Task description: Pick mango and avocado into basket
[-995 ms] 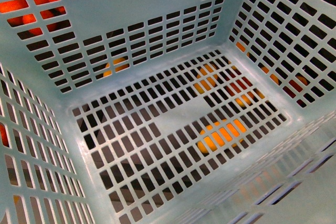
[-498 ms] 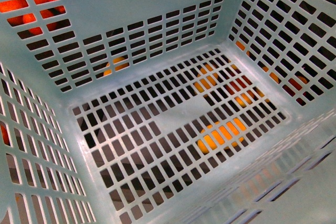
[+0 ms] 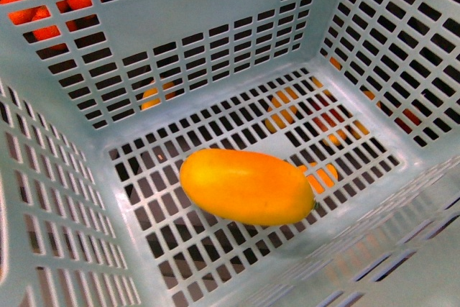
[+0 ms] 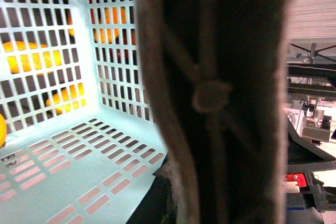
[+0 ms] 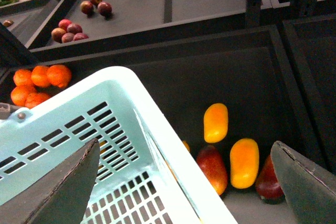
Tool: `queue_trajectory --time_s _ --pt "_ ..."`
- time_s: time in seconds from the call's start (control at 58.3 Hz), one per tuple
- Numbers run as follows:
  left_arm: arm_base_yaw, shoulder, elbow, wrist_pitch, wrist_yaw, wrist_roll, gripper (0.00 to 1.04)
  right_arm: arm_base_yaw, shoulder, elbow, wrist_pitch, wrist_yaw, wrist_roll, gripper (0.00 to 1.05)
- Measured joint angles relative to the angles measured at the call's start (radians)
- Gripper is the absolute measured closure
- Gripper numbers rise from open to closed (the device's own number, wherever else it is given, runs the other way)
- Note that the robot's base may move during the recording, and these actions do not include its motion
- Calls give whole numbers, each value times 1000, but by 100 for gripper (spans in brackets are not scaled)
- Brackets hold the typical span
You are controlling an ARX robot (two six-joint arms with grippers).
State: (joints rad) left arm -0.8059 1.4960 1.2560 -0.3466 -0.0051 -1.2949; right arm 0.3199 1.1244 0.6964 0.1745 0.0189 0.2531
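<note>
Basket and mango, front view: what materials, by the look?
Basket: moulded plastic, light blue, semi-gloss; even slots and a soft sheen on the walls. Mango: smooth waxy skin, yellow-orange, with a faint highlight; real fruit or plastic replica, cannot tell.

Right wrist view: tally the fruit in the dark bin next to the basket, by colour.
Yellow-orange fruit: 2
Red fruit: 2
Total: 4, plus an orange sliver behind the basket rim, too hidden to count.
</note>
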Motion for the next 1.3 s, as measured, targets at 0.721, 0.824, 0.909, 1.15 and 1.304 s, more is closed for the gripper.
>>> queue_trajectory --time_s 0.721,0.824,0.909,1.15,1.304 --pt "1 0 0 0 -1 0 101 -187 -339 -523 428 110 -248 103" --pt "0 0 0 0 1 0 101 -199 -368 -546 420 101 -250 93" --pt "1 0 0 0 0 0 101 -201 -373 -546 420 98 -250 72" --pt "1 0 0 0 3 -1 101 -202 -373 -546 420 98 -250 27" --pt "1 0 0 0 -2 0 101 -203 -373 -546 420 98 -250 9"
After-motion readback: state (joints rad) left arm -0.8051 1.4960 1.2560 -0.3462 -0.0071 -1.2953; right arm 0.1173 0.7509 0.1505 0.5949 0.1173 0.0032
